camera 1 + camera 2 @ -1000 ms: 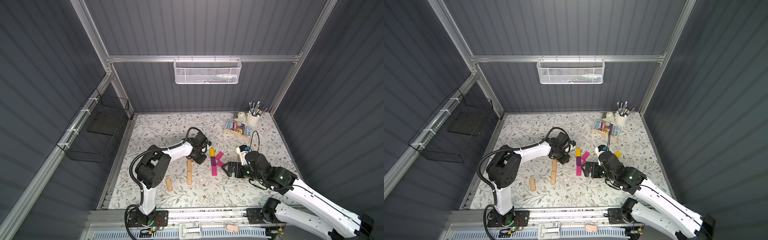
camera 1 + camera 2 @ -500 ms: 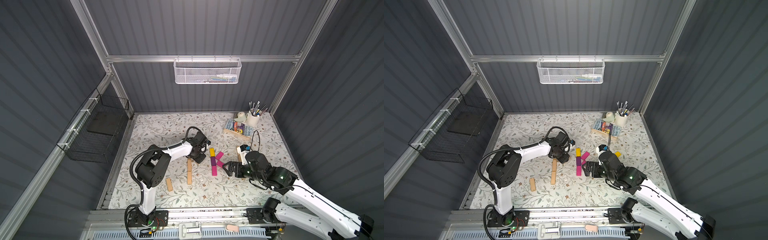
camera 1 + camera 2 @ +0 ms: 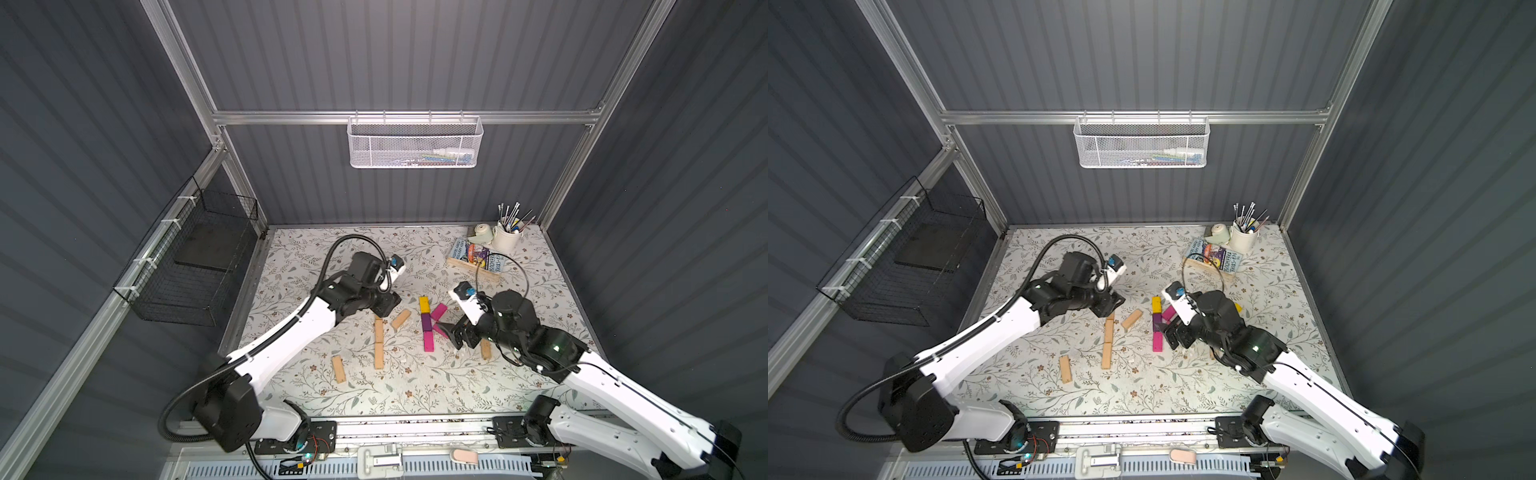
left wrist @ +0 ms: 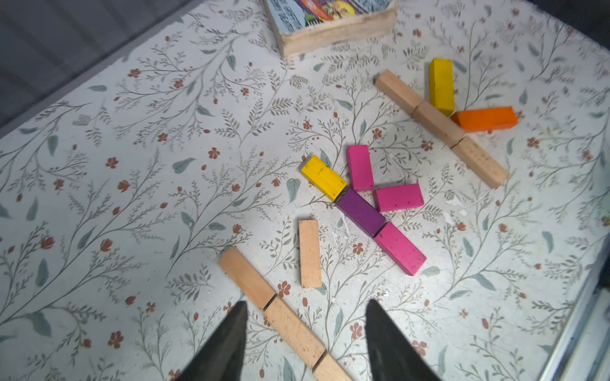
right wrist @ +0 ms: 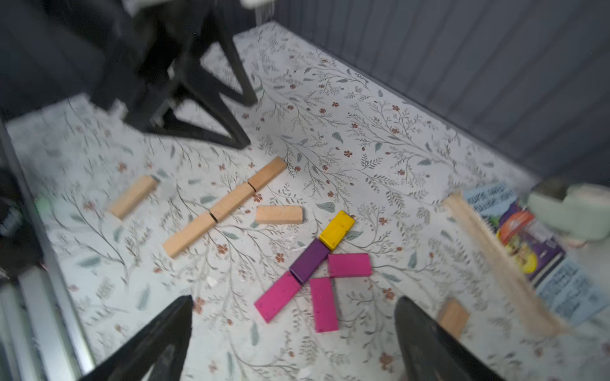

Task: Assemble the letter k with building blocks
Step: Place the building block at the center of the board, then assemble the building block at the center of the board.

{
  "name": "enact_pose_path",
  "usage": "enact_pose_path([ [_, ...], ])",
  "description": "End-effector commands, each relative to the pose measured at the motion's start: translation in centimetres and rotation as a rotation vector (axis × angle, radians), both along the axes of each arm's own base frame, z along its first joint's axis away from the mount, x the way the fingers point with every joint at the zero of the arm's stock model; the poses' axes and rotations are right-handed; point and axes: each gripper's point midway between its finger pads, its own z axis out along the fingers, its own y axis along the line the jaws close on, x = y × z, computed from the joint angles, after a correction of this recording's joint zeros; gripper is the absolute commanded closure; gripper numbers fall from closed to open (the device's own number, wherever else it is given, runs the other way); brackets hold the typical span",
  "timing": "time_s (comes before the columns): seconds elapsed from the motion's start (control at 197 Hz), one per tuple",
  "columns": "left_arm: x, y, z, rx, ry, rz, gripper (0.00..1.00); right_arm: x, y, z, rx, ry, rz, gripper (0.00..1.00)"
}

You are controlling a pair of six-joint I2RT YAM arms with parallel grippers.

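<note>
Building blocks (image 3: 378, 353): tan stem (image 4: 293, 331) runs between left gripper (image 4: 307, 303) fingers, jaws spread, pinching nothing. Upper arm block (image 4: 310, 253) just ahead of tips, near end seemingly short of stem, hard to call from here. Second arm missing; spare tan block (image 3: 338, 368) behind fingers, across stem. Judgement: lift clear first, grip spare across narrow sides, lay slanted without bumping stem. Right gripper (image 5: 294, 298) wide apart, empty, over coloured K (image 3: 427, 328).

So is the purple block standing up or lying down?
Lying down. The purple block rests flat on the table, end to end between a yellow block and a magenta block.
</note>
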Motion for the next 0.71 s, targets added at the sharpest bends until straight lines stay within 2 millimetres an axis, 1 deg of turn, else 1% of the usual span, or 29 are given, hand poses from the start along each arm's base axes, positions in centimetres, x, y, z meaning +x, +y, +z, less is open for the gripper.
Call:
enact_pose_path([
  [0.0,-2.4,3.6,-2.2,0.037,0.108,0.011,0.26,0.7,1.6,-2.1,-0.298,-0.126,0.3,0.12],
  [0.041,-3.0,4.5,-1.8,0.052,0.09,0.008,0.23,1.0,2.0,-3.4,-0.353,-0.087,0.364,0.14],
  [0.086,-3.8,5.2,-1.5,0.067,0.071,0.0,0.21,1.4,2.4,-4.5,-0.366,-0.039,0.422,0.16],
  [0.198,-5.5,6.3,-0.3,0.067,0.023,-0.019,0.18,2.1,3.1,-6.9,-0.396,0.021,0.564,0.2],
  [0.228,-6.0,6.6,-0.2,0.072,0.012,-0.027,0.17,2.5,3.2,-7.6,-0.417,0.026,0.584,0.21],
  [0.254,-6.2,6.9,-0.3,0.078,0.005,-0.026,0.16,2.2,3.7,-7.8,-0.401,0.039,0.628,0.22],
  [0.34,-7.1,7.7,-0.7,0.092,-0.02,-0.025,0.13,2.9,4.6,-8.7,-0.405,0.073,0.683,0.25],
  [0.497,-8.3,8.1,-1.0,0.083,-0.051,-0.055,0.09,3.9,6.0,-11.1,-0.445,0.126,0.79,0.29],
  [0.604,-8.9,8.1,-1.0,0.077,-0.067,-0.079,0.08,4.6,6.7,-12.6,-0.472,0.175,0.843,0.33],
  [0.705,-9.5,7.9,-0.8,0.053,-0.09,-0.107,0.07,5.4,7.5,-13.9,-0.492,0.189,0.869,0.34],
])
